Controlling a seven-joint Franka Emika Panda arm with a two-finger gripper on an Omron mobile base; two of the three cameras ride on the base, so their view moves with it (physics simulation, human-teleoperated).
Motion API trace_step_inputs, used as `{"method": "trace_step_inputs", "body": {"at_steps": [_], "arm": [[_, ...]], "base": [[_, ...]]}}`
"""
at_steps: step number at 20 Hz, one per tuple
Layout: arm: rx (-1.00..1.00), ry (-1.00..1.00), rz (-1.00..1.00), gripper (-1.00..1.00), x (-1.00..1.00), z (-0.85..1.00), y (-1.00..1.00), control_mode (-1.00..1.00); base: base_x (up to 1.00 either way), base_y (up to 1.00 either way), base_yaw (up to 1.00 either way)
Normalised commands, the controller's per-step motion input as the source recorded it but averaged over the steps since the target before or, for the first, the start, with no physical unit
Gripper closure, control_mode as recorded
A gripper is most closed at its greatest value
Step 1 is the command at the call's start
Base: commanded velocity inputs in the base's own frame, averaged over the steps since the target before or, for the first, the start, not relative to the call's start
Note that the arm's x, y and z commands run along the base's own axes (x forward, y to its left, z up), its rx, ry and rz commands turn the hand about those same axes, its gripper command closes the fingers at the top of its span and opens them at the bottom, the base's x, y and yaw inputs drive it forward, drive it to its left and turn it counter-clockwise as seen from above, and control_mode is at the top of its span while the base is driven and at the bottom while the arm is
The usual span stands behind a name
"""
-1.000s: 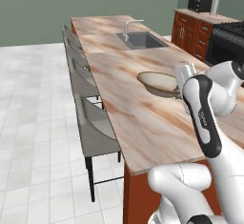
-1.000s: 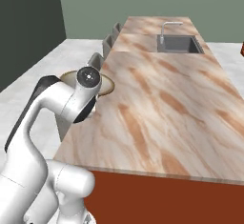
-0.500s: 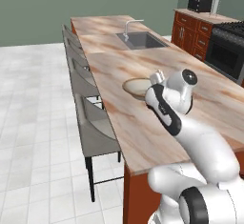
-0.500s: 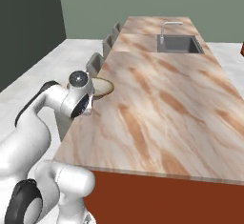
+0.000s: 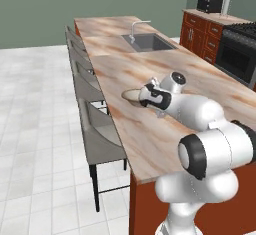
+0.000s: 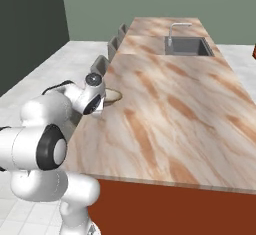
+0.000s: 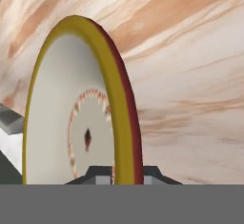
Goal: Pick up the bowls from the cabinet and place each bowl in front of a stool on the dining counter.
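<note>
Indoors, veined marble dining counter (image 5: 165,74), inset sink (image 5: 147,42), white tiled floor (image 5: 35,129)

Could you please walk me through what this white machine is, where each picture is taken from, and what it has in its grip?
It is a white robot arm on a driving base in a simulated kitchen. Two pictures come from cameras on the base, behind the arm on either side; the third looks along the gripper itself. The arm reaches over the long marble dining counter, which has a steel sink at the far end and grey stools along one side. The gripper is shut on the rim of a cream bowl, held low over the counter near the stool-side edge.
</note>
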Motion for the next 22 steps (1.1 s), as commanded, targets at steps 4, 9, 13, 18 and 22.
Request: {"method": "trace_step_inputs", "body": {"at_steps": [4, 9, 13, 18, 22], "arm": [[0.04, 0.00, 0.05, 1.00, 0.67, -0.64, 0.00, -1.00], [0.00, 0.00, 0.02, 1.00, 0.66, -0.58, 0.00, -1.00], [0.00, -0.01, 0.00, 1.00, 0.45, -0.55, 0.00, -1.00], [0.00, 0.00, 0.00, 1.00, 0.38, -0.46, 0.00, -1.00], [0.00, 0.00, 0.00, 1.00, 0.42, -0.39, 0.00, -1.00]], "base": [[0.00, 0.00, 0.00], [0.00, 0.00, 0.00], [0.00, 0.00, 0.00], [0.00, 0.00, 0.00], [0.00, 0.00, 0.00]]}}
